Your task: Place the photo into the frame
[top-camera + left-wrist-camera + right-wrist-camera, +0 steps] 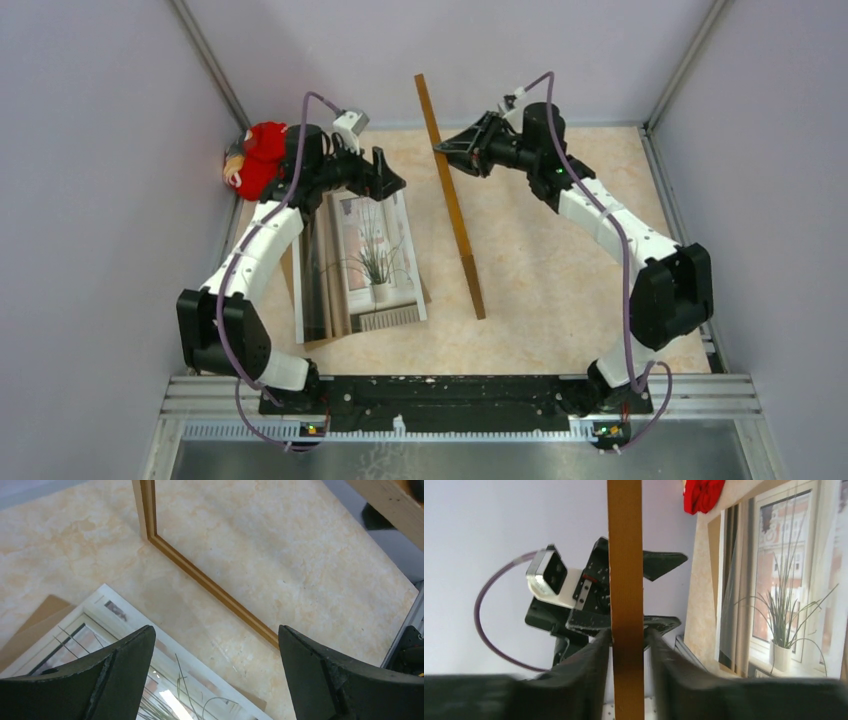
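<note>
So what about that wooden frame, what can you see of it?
The frame is a thin, empty rectangle of golden-brown wood with narrow moulding. It stands on edge, its lower rail apparently resting on the table, so from above it shows as a slim strip. The right gripper pinches its upper rail. It stands right of the photo, not touching it.

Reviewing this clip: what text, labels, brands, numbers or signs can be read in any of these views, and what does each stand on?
None can be read in any view.
The photo shows only a potted plant by a window, with no writing.
The frame, held on edge in the right gripper, shows bare wood and no label.
The red toy in the far left corner is too small to tell whether it carries a tag.
</note>
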